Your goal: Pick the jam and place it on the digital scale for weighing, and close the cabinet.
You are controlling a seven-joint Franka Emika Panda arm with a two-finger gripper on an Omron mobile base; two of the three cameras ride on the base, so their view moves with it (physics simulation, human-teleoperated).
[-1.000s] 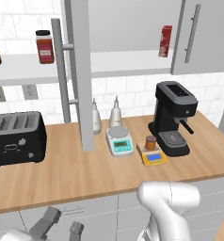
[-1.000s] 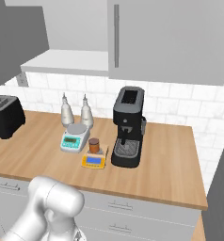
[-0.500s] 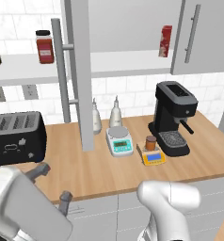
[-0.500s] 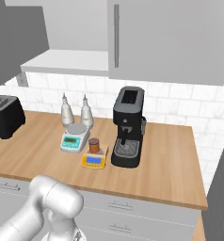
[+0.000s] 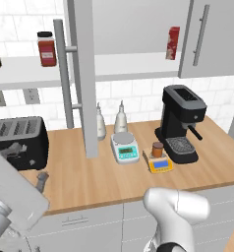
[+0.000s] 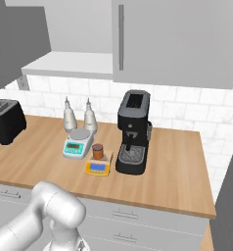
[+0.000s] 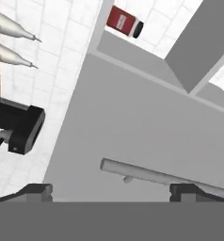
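Note:
The jam (image 5: 158, 149), a short orange-brown jar with a darker lid, stands on the yellow digital scale (image 5: 160, 164) to the left of the coffee machine; both appear again as jam (image 6: 97, 151) and scale (image 6: 98, 167). The cabinet's left door (image 5: 82, 74) stands swung out edge-on, its long bar handle (image 5: 65, 74) facing left. My gripper (image 5: 27, 165) is open at the lower left, below and left of that door, holding nothing. In the hand view the gripper (image 7: 111, 193) faces the grey door face (image 7: 132, 122), with the bar handle (image 7: 161, 176) just above and between the fingertips.
A black toaster (image 5: 15, 140) sits right behind the gripper. A white-and-teal scale (image 5: 125, 146), two bottles (image 5: 121, 118) and a black coffee machine (image 5: 180, 123) line the counter. The shelf holds a red jar (image 5: 46, 48) and a red box (image 5: 173, 43). The right door (image 5: 207, 34) is closed.
The hand has swung up and to the left from below the counter edge, toward the open door's handle. Its jaws stay wide. Jam, scale and door have not moved.

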